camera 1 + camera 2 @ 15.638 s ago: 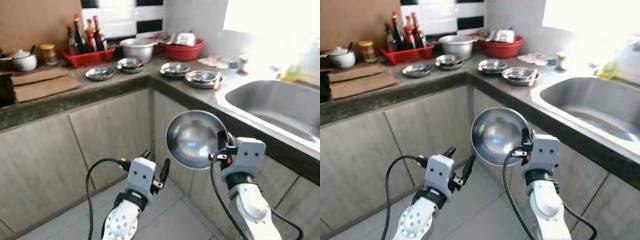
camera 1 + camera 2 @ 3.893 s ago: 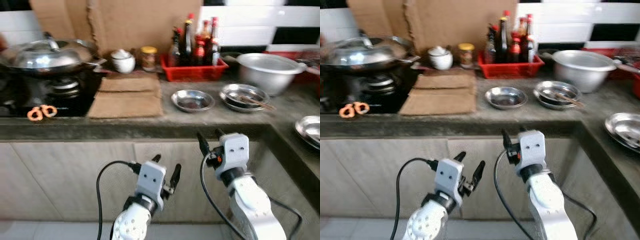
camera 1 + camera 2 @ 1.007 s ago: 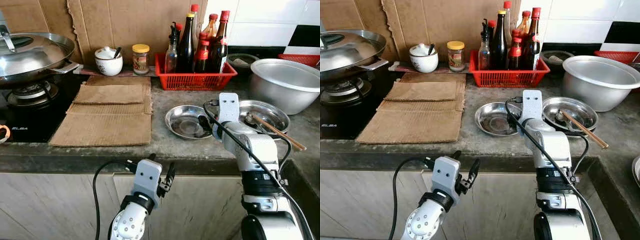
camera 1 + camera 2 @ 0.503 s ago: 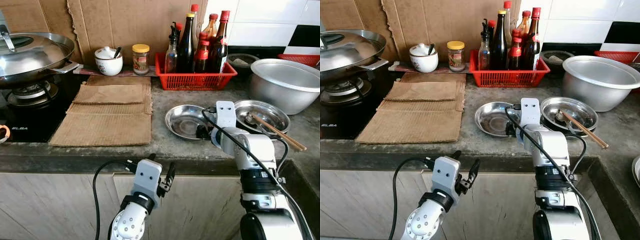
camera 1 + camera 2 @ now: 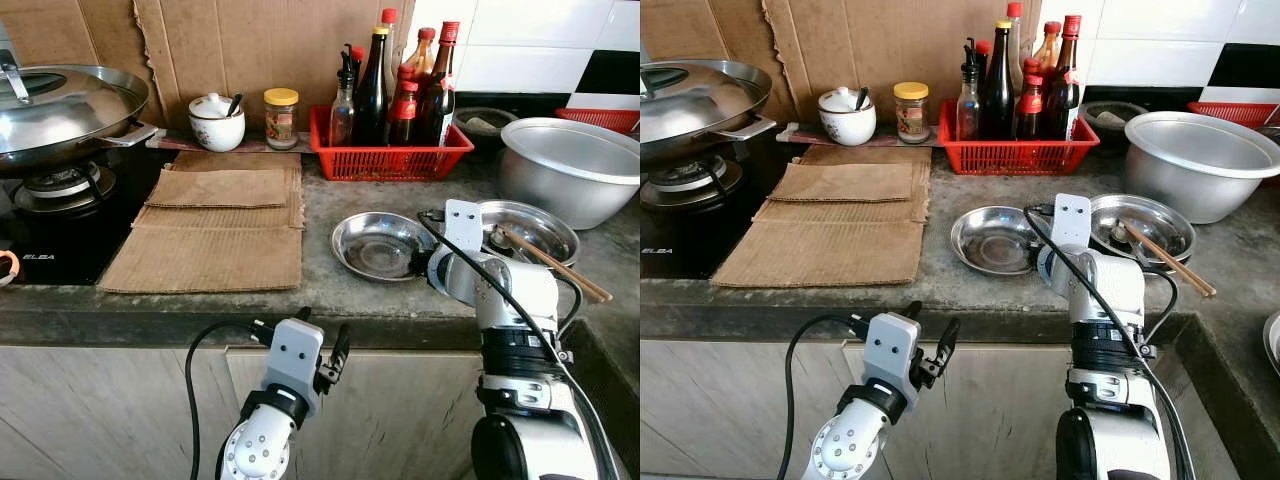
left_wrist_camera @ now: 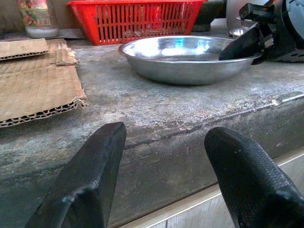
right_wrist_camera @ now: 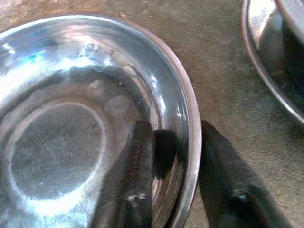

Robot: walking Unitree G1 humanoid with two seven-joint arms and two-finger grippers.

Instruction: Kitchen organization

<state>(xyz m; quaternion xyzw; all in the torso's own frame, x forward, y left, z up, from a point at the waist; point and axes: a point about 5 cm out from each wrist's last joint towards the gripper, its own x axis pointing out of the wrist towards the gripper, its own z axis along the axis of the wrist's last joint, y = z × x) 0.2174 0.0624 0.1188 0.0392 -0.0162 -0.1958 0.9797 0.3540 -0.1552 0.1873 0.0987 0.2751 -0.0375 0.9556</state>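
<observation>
- Steel dish (image 5: 380, 244): on the grey surface (image 5: 320, 285), in front of the red basket (image 5: 395, 160) of bottles, beside a second dish holding chopsticks (image 5: 553, 264)
- Right pincer (image 7: 173, 156): at the dish's right rim, one finger inside and one outside, narrowly parted astride the rim
- Left pincer (image 5: 322, 345): low before the cabinet front, fingers spread wide, holding nothing
- Cardboard sheets (image 5: 220, 225): left of the dish

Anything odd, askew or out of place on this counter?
Chopsticks lie slanted across the second steel dish, one end jutting past its rim. Otherwise nothing stands out; the right hand straddles the shallow plate's rim.
</observation>
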